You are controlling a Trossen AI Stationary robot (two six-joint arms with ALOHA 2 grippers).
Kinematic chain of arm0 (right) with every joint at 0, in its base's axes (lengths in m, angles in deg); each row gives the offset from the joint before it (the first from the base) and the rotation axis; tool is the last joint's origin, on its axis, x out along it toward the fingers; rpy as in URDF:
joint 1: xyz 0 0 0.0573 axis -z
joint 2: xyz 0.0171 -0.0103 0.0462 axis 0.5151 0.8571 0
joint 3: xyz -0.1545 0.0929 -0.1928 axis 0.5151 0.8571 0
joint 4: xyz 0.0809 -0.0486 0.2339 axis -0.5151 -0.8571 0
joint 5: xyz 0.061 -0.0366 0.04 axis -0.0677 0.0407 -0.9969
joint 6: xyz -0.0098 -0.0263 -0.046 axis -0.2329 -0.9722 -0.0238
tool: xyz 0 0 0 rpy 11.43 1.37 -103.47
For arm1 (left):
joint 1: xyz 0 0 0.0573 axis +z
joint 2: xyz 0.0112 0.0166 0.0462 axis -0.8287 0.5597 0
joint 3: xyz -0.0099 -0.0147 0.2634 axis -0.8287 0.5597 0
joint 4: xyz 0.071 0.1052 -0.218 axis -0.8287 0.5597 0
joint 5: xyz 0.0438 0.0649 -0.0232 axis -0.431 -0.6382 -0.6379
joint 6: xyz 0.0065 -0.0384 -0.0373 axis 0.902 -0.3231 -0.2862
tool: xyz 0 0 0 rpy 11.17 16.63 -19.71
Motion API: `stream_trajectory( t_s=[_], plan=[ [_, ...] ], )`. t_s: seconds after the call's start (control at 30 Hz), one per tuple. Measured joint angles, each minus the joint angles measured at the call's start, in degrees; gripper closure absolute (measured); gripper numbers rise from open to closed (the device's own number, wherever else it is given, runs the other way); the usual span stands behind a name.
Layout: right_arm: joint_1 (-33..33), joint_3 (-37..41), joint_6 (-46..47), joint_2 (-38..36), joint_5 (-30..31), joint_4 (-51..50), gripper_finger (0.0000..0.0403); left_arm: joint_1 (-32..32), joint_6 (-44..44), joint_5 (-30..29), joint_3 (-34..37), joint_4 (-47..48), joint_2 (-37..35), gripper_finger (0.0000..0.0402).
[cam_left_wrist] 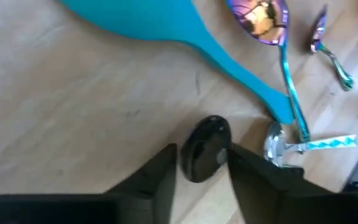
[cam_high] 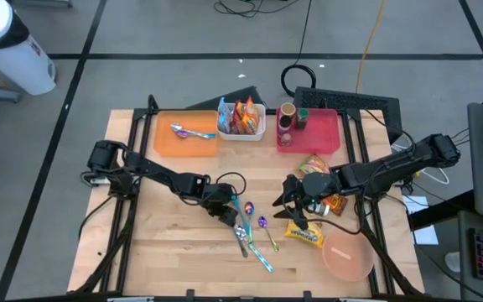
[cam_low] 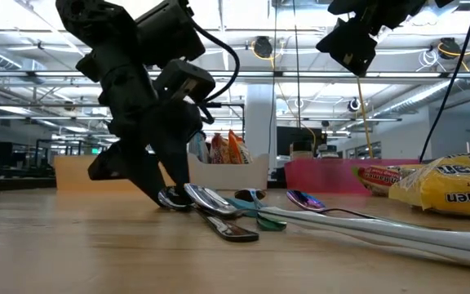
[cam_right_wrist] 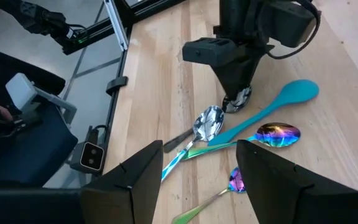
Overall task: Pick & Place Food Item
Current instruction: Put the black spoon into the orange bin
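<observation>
1. Your food item, the yellow noodle packet (cam_high: 304, 235), lies near the table's front right corner, just beside the pink bowl (cam_high: 347, 258).
2. Expect it to be light, crinkly and slick, with brittle noodles inside. Pinch across a narrow edge or sealed seam, gently.
3. The right gripper (cam_high: 293, 205) hovers near it, jaws apart and empty (not yet placed for the pick).
4. The left gripper (cam_high: 223, 211) is down among the spoons at the table's middle, around a dark spoon (cam_left_wrist: 205, 149). You cannot tell whether it has hold.
5. The spoons are hard, smooth and thin. The teal spoon (cam_right_wrist: 278, 102) looks like plastic.
</observation>
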Motion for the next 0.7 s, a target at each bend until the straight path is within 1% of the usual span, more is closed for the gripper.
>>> stream_trajectory(
  t_s=[0.07, 0.2, 0.23, 0.33, 0.47, 0.57, 0.7],
  plan=[
    [0.0, 0.0, 0.0, 0.0, 0.0, 0.0, 0.0206, 0.0, -0.5, -1.1, 0.0, 0.3, 0.0, 0.0293],
    [0.0, 0.0, 0.0, 0.0, 0.0, 0.0, 0.0206, 0.5, -3.0, -1.4, 0.1, 0.7, 0.0, 0.0375],
    [0.0, 0.0, 0.0, 0.0, 0.0, 0.0, 0.0206, 0.7, -3.9, -1.4, 0.1, 0.9, 0.1, 0.0386],
    [0.0, 0.0, -0.4, 0.0, 0.0, 0.0, 0.0206, 1.5, -5.1, -1.2, 0.0, 2.2, 0.0, 0.0387],
    [0.0, 0.0, -0.5, 0.0, 0.0, 0.2, 0.0206, 2.8, -3.4, 0.6, 0.1, 5.2, -1.8, 0.0395],
    [0.0, 0.0, -0.5, 0.0, 0.0, 0.2, 0.0206, 4.0, -0.8, 0.6, 0.2, 11.7, -5.8, 0.0394],
    [0.0, 0.0, -0.4, 0.0, 0.0, 0.2, 0.0206, 5.5, 1.7, -2.5, 0.2, 22.9, -13.6, 0.0397]
  ],
)
